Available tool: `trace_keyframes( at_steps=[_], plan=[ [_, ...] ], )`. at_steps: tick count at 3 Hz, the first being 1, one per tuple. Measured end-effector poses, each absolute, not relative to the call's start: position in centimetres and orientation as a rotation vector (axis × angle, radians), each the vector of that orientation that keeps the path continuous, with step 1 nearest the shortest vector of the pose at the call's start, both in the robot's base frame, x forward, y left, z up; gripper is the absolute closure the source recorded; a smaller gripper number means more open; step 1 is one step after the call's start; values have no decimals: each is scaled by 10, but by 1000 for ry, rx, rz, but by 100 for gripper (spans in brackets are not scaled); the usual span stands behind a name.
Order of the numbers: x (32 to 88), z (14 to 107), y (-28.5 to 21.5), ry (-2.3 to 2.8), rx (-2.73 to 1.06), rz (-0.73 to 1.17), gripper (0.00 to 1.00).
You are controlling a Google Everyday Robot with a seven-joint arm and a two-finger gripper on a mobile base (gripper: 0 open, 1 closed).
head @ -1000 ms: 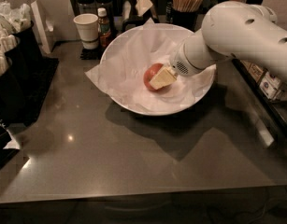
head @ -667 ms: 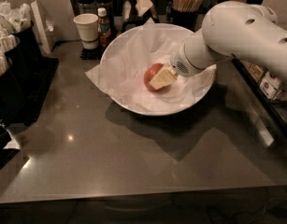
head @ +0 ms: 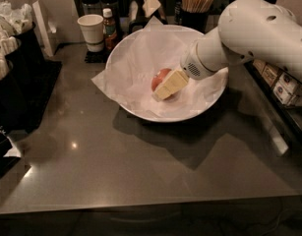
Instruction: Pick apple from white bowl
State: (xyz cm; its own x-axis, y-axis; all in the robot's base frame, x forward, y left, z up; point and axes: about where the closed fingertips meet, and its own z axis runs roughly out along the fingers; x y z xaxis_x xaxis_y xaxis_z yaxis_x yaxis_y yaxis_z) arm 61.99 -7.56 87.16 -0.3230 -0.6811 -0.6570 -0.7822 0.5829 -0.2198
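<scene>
The white bowl (head: 209, 100), wide and lined with crinkled white paper, stands in the middle of the dark counter. The red-orange apple (head: 159, 76) lies in it, a little left of its centre. My gripper (head: 165, 86) reaches in from the right on a thick white arm (head: 249, 33) and sits right against the apple, low inside the bowl. Its cream-coloured tip covers the apple's front right side. The apple rests on the paper.
Behind the bowl stand a small white paper cup (head: 91, 31), a sauce bottle (head: 109, 28) and a holder of stir sticks (head: 195, 4). Black racks of napkins and packets (head: 13, 58) line the left side. A shelf of boxes (head: 281, 85) is at the right.
</scene>
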Motion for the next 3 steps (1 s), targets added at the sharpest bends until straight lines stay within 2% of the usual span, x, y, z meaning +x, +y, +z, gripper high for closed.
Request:
trace_keyframes(
  at_steps=[1, 2, 3],
  plan=[
    [617, 874, -70, 2070, -1206, 264, 0],
    [612, 882, -68, 2050, -1236, 313, 19],
    [605, 894, -68, 2021, -1252, 321, 42]
  ],
)
